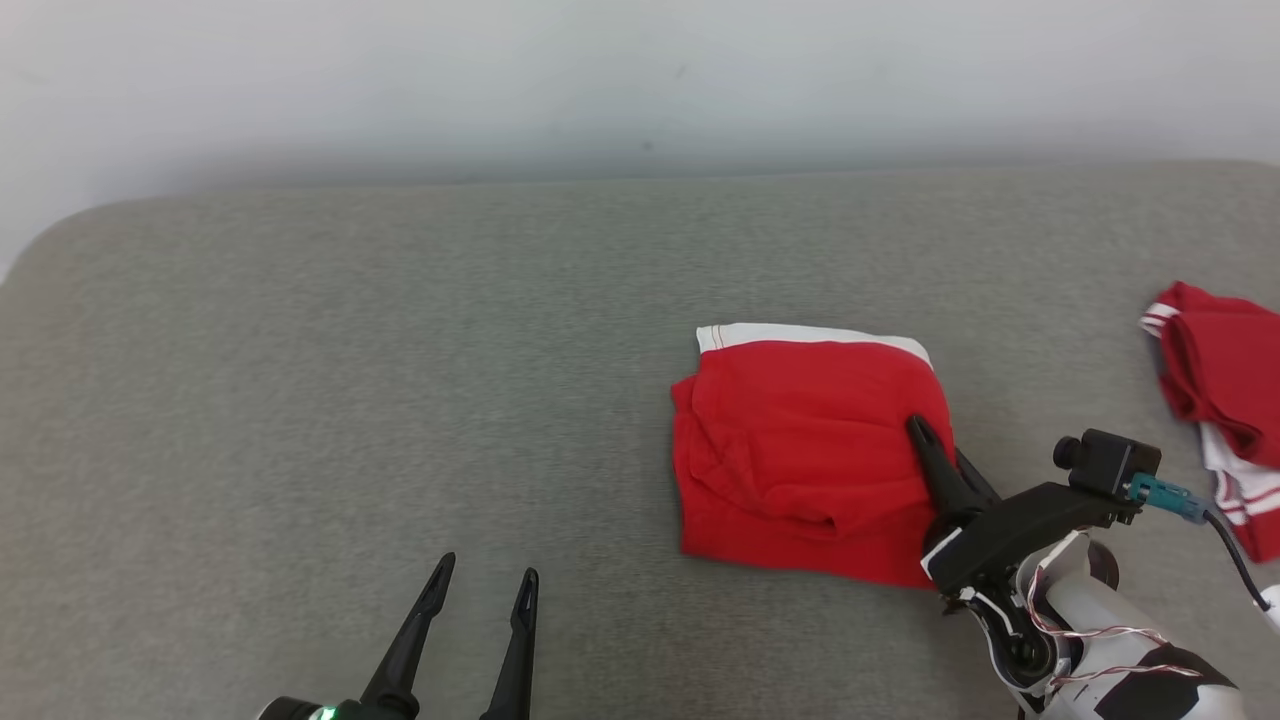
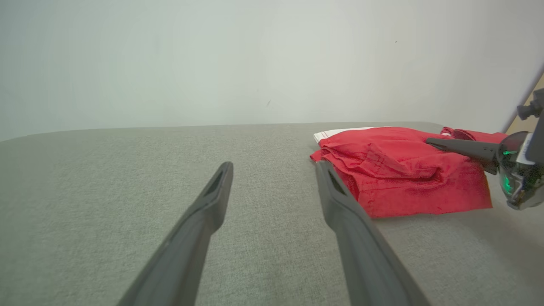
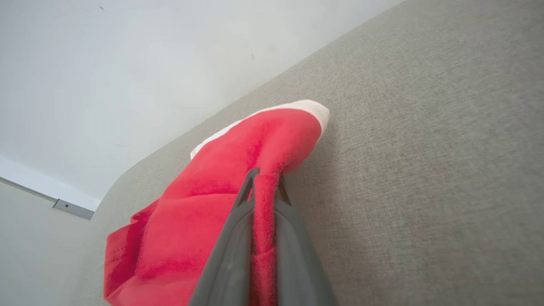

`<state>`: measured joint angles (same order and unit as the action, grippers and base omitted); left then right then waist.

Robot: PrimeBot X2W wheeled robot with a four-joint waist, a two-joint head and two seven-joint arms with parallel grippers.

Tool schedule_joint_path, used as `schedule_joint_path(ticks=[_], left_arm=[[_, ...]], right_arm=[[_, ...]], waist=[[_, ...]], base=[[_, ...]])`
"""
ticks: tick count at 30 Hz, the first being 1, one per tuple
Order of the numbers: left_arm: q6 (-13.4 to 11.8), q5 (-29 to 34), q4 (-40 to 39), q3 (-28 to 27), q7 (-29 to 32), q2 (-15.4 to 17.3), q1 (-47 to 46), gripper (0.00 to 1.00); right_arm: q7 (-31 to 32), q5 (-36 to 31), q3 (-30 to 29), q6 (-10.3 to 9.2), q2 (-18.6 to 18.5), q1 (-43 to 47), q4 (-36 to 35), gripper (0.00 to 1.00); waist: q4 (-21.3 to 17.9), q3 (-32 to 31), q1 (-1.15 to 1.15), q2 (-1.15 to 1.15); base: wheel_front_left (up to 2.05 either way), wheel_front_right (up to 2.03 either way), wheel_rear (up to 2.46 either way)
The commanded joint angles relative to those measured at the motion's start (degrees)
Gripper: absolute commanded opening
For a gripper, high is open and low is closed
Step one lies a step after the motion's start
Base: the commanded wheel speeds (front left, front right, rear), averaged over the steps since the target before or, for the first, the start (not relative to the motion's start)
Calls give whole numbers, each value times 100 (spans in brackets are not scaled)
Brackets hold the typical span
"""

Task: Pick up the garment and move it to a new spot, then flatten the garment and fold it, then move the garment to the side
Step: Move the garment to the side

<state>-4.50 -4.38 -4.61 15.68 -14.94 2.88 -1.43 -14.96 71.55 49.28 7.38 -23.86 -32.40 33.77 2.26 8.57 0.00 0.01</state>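
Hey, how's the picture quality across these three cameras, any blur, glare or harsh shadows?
Head view: soft, even light, no glare, just a faint shadow along the near edge of the red garment. Left wrist view: mostly sharp, though the fingers of the left gripper loom large from the wide lens. Right wrist view: tilted, with red fabric blurred close around the right gripper.

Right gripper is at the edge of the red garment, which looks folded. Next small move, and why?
Probably lift the right gripper slightly and begin drawing the red garment sideways. That gripper is shut on the garment's right edge, the garment lies folded on the grey surface, and the left gripper hangs open, apart from it, so only the move to the side seems left.
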Motion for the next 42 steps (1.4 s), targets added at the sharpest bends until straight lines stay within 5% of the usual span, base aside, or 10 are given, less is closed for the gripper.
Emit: schedule_joint_path(ticks=[1,11,25,34,42], left_arm=[[28,41,-27,-24,-32,5,-18,100],[175,207,-18,-93,-32,12,-121,100],[279,295,-1,-191,-31,76,-182,100],[484,492,91,38,-32,172,-591,100],[590,717,149,328,-32,272,-1229,100]], right_arm=[[-25,-146,-53,19,-2,-28,-56,0],[-28,-1491,-1024,18,132,542,-607,0],[-29,-1921,-1308,18,277,909,-893,0],[-29,-2327,-750,18,-117,147,-759,0],[-29,-2688,-339,12,-835,-984,-551,0]], waist=[[-352,25,0,-1],[-1252,40,0,-1],[-2419,129,0,-1],[-2401,504,0,-1],[-1967,1087,0,-1]], base=[[0,0,0],[0,0,0],[0,0,0],[0,0,0],[0,0,0]])
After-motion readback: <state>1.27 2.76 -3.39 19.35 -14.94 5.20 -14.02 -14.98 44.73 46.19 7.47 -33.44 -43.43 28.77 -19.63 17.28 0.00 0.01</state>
